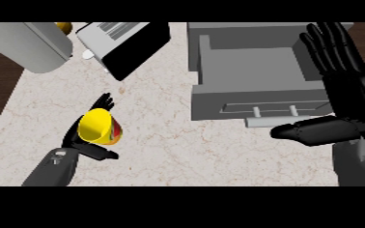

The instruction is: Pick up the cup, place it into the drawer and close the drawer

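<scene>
A yellow cup (pixel 96 124) with a red patch on its side lies in my left hand (pixel 80 142) at the lower left, over the marble counter (pixel 178 149). The fingers rise behind the cup and the thumb curls under it. Part of the hand is hidden by the cup's body. The grey drawer (pixel 249 104) stands pulled open at the upper right, its inside bare and its front with a handle facing me. My right hand (pixel 343 89) is open at the right edge, fingers straight up beside the drawer's right wall, thumb pointing left near the drawer's front.
A toaster (pixel 125 43) with a dark side stands at the back, left of the drawer. A large grey rounded container (pixel 35 46) fills the back left corner, with a small yellowish object (pixel 64 27) behind it. Dark floor shows past the counter's left edge.
</scene>
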`<move>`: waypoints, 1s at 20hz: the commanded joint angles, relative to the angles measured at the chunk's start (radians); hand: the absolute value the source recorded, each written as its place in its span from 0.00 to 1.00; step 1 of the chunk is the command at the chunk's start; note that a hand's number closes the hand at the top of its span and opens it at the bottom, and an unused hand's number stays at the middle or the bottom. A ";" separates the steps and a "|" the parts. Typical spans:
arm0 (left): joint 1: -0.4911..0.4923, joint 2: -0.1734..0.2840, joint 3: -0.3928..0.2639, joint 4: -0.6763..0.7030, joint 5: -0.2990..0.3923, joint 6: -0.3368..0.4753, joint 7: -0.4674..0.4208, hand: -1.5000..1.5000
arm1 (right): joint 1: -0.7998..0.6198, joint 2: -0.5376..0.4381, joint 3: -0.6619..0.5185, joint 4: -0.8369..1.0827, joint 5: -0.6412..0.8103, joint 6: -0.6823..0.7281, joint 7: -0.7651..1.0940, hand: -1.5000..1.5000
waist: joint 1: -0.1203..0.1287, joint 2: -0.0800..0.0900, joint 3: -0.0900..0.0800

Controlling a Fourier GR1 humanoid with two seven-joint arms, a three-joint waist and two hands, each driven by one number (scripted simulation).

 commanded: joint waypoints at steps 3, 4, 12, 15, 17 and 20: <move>0.013 -0.020 -0.017 -0.014 0.007 -0.245 -0.148 1.00 | -0.029 -0.016 -0.029 0.057 -0.003 0.008 -0.033 0.00 | 0.011 0.003 0.000; 0.003 -0.045 -0.013 -0.049 0.006 -0.141 -0.184 1.00 | 0.012 -0.028 -0.029 0.003 -0.027 0.027 0.002 0.00 | 0.000 -0.004 0.001; -0.002 -0.012 0.042 -0.094 0.040 -0.023 -0.302 1.00 | 0.012 -0.026 -0.031 0.013 -0.002 0.015 -0.017 0.00 | 0.010 -0.003 0.001; -0.028 -0.070 0.112 -0.108 0.114 0.067 -0.267 1.00 | 0.015 -0.011 -0.030 0.023 -0.017 0.012 -0.017 0.00 | 0.014 -0.005 0.002; -0.026 -0.103 0.177 -0.113 0.164 0.211 -0.259 1.00 | 0.000 -0.025 -0.044 0.035 -0.020 0.015 -0.014 0.00 | 0.018 -0.004 0.002; 0.008 -0.121 0.230 -0.141 0.212 0.242 -0.300 1.00 | 0.046 -0.019 -0.042 -0.016 -0.015 0.012 -0.018 0.00 | 0.021 -0.011 0.004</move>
